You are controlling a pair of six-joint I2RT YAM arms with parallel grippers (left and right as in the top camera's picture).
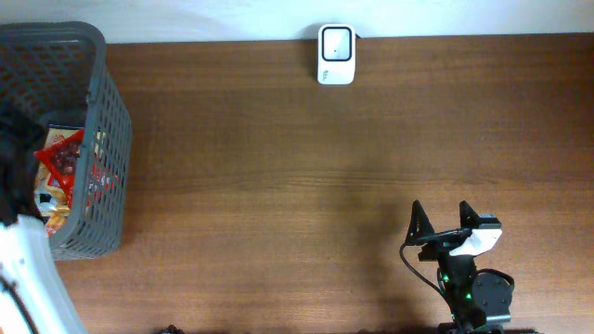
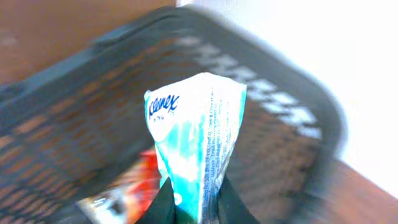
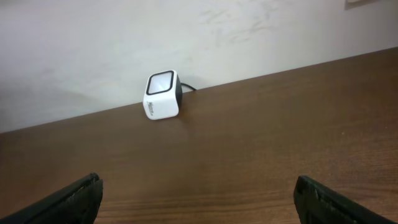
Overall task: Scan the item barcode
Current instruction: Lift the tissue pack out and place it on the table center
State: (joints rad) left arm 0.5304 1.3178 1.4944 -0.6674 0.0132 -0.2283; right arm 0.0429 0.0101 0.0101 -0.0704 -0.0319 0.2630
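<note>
**Item 1. Tissue pack** (image 2: 196, 130): the task's thing. A soft white and turquoise wrapper with a blue brand name. It sits centre frame in the left wrist view, standing up out of the fingers over the basket. No barcode shows on the face in view, only fine print down one side.

**Item 2. Left gripper** (image 2: 196, 202): bottom centre of the left wrist view. Its fingers are clamped on the lower end of the tissue pack. That view is blurred.

**Item 3. Right gripper** (image 1: 442, 215): lower right of the overhead view. Its fingers are wide apart with nothing between them, pointing towards the scanner.

**Item 4. Scanner** (image 1: 335, 54): a small white cube with a dark window, top centre of the overhead view by the wall, well apart from the basket.

**Item 5. Basket** (image 1: 102, 139): grey plastic mesh, upper left of the overhead view. A red packet (image 1: 65, 158) and other wrappers lie inside.

**Item 6. Table** (image 1: 278, 186): brown wood.

**Risks, as judged:**
- The pack is pinched at one end only and the wrapper is soft. It may flop, twist or slide out on the carry across to the scanner.
- The free end could catch on the basket's rim while it is lifted out.
- The barcode's place is not known. It may face away from the window or sit under the fingers, so a pass could fail to read.
- Crumpled film over the code could also spoil the read.
</note>
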